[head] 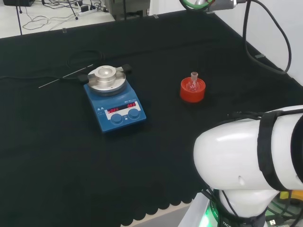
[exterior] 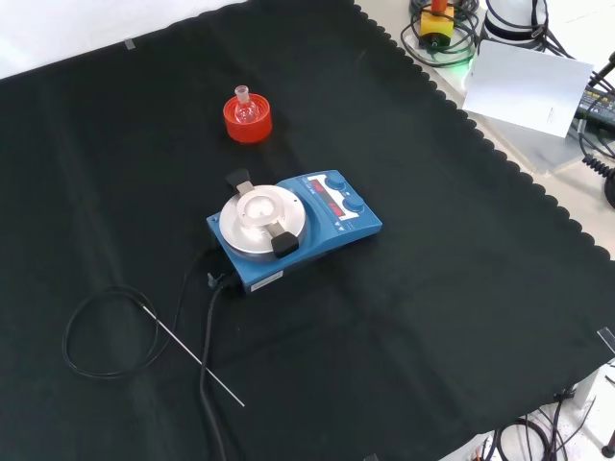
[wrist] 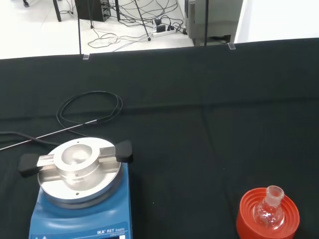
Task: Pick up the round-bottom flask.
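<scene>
The small glass flask (head: 193, 83) stood upright in a red ring stand (head: 192, 91) on the counter (head: 57, 156), right of the blue hotplate (head: 115, 105) in the head view, neck pointing up. The state of the fingers could not be told. Probably the approach must come from above, along the neck.

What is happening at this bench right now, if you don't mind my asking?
Nothing is being handled yet. A small clear round-bottom flask sits upright in a red ribbed stand on the black cloth, untouched. To its left in the head view stands a blue stirrer hotplate with a metal block on top, and a thin rod and a looped black cable lie beyond it.
</scene>
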Tool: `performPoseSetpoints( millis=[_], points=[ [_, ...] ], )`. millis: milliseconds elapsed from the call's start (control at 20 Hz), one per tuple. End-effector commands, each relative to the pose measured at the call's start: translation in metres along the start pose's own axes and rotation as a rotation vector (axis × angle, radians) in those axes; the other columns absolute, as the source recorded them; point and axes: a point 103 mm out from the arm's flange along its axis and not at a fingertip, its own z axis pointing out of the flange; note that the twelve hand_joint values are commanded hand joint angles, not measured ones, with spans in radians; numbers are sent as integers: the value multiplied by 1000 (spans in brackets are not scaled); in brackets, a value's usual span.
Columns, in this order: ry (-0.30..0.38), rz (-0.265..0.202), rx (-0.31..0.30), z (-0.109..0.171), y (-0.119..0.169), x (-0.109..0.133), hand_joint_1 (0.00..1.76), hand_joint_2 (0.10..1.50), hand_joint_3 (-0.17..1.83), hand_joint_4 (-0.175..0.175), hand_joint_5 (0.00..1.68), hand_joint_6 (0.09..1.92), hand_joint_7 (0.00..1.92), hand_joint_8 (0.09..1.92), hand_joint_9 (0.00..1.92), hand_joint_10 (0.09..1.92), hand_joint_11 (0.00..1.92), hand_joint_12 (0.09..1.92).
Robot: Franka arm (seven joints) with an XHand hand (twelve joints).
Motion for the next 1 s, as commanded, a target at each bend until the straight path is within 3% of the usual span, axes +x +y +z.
performPoseSetpoints(
  millis=[50,650,1000],
  points=[
    [10,24,23,13,10,-1,0,1300,321,-26,388,247,99,596,189,683,0,1309],
    [64,162,66,67,33,-81,15,1309,286,-25,404,224,102,594,186,681,0,1296],
    [107,176,78,114,72,-120,264,1231,229,-23,439,225,114,595,204,686,0,1286]
  ],
)
